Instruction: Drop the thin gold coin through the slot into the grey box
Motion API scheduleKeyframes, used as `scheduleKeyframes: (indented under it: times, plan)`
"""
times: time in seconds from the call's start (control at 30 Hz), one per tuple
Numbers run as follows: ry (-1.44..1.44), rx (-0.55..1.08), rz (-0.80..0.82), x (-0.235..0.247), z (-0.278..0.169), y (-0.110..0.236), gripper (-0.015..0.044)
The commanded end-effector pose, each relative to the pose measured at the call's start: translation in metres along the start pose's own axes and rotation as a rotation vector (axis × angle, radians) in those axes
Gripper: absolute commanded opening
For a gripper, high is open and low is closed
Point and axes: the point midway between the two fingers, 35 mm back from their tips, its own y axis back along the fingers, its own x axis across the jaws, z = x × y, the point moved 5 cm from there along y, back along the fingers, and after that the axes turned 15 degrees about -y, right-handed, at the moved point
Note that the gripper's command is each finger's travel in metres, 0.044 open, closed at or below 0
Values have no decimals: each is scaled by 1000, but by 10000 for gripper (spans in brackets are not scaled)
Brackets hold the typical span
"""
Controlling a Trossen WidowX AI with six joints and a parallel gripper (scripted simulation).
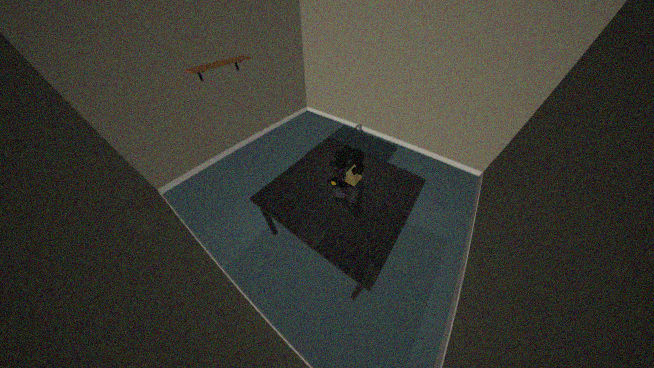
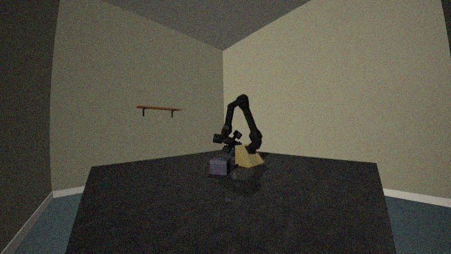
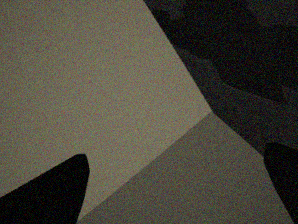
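The grey box (image 2: 218, 166) stands on the dark table (image 2: 138, 207) (image 1: 300, 210), just left of the arm. My gripper (image 2: 227, 149) hangs right above the box's far right corner, fingers wide open with nothing between them. A small gold spot, the coin (image 1: 333, 183), shows in the top view beside the wrist; I cannot tell what it rests on. A low dark block (image 2: 245, 174), perhaps the holder, lies in front of the arm. In the wrist view one dark finger (image 3: 47, 209) shows at the lower left, and pale grey faces fill most of the picture.
A tan wedge-shaped block (image 2: 246, 157) (image 1: 354, 176) stands right of the box, close to the arm's base. A wooden shelf (image 2: 158, 108) (image 1: 218, 64) hangs on the left wall, far from the table. The scene is dim and grainy.
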Motion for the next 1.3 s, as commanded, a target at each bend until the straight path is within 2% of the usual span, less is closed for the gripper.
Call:
scheduleKeyframes:
  times: [0.0, 0.1, 0.27, 0.4, 0.53, 0.9, 1.27]
  plan:
    - [-16, -5, -6, -1, 0, 1, 374]
    - [-237, -84, -81, -11, -6, 10, 295]
    - [-702, -311, -174, -28, -16, 37, 164]
    - [-1056, -535, -165, -36, -23, 65, 161]
    - [-1384, -780, -70, -41, -29, 98, 161]
    - [-1736, -1075, 185, -38, -35, 145, 161]
    - [-2023, -1320, 625, -27, -39, 199, 161]
